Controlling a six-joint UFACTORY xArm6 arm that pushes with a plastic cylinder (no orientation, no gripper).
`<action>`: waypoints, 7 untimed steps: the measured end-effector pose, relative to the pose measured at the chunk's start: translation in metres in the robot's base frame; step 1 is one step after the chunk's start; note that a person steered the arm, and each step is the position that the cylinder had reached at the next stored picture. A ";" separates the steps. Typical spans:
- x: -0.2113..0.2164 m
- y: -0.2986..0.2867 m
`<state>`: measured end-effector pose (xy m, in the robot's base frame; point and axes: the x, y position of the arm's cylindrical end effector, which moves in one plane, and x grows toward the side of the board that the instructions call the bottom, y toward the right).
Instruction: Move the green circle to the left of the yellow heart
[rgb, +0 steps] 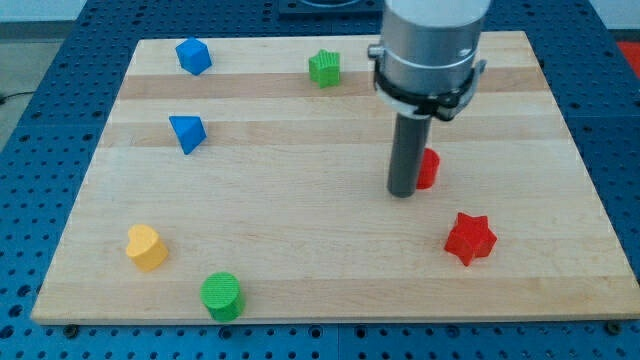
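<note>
The green circle (221, 296) sits near the view's bottom edge of the wooden board (300, 220), left of centre. The yellow heart (146, 247) lies up and to the left of it, close by but apart. My tip (402, 193) is at the board's middle right, far from both. It stands right against the left side of a small red block (429, 169), which it partly hides.
A red star (470, 239) lies at the lower right. A green block (324, 68) is at the top centre. A blue block (193, 56) is at the top left, and a blue triangle (187, 132) is below it.
</note>
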<state>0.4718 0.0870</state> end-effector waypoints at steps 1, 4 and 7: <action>-0.030 0.036; 0.037 -0.044; 0.145 -0.055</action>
<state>0.6164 0.0324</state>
